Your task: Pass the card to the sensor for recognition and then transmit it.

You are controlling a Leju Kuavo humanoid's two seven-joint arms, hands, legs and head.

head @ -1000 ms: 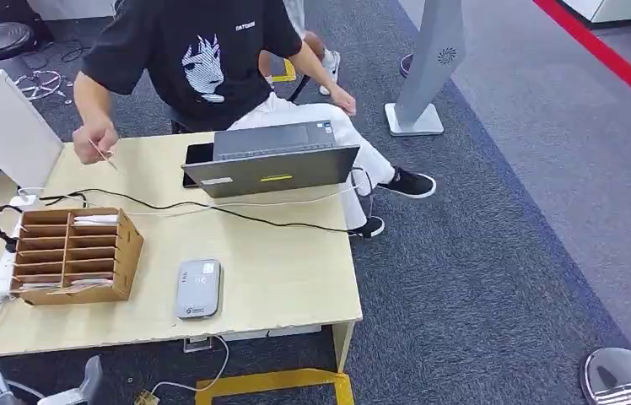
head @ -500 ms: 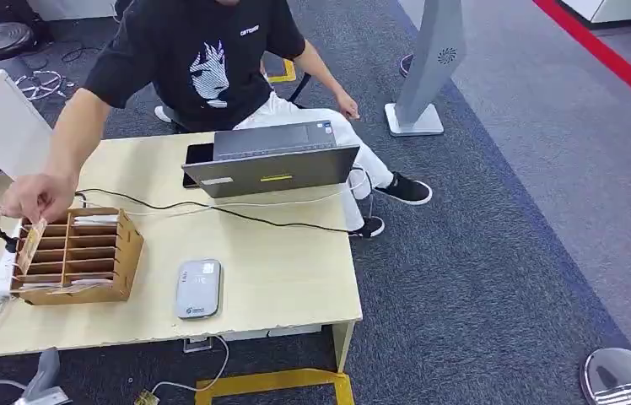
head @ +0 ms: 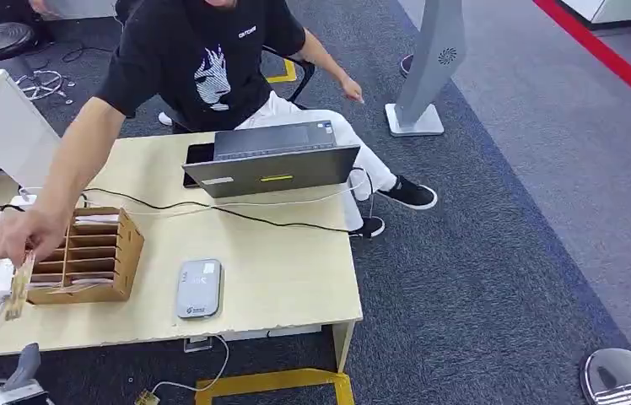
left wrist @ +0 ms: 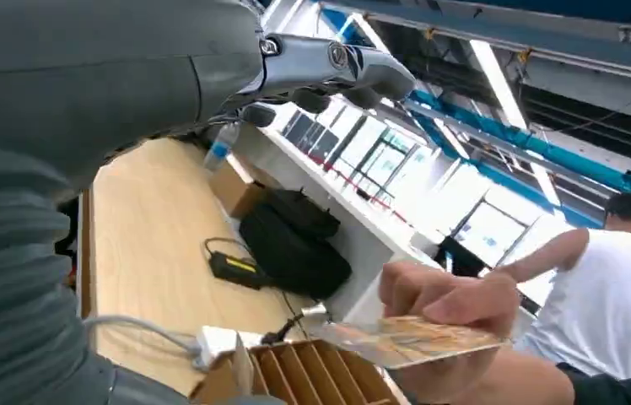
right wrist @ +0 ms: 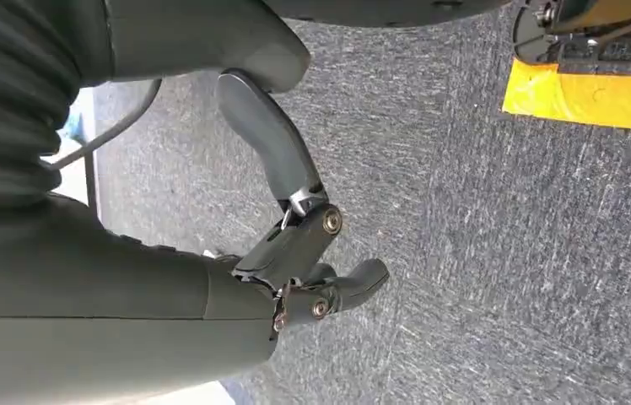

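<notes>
One card (head: 17, 287) hangs pinched in a person's hand (head: 10, 238) over the bench's (head: 278, 278) left part, beside the wooden card rack (head: 84, 253), above the robot's empty, spread left hand (head: 18, 380). Right hand (right wrist: 312, 261) loosely curled, empty. Shirt lettering unreadable.

The person's black short-sleeved T-shirt (head: 202, 51) carries a small line of white lettering high on the chest, too small to read, beside a white graphic print. The flat grey rounded card reader (head: 198, 288) on the pale wooden table (head: 287, 278) bears small labels and a logo, all illegible. No other text can be read.
</notes>
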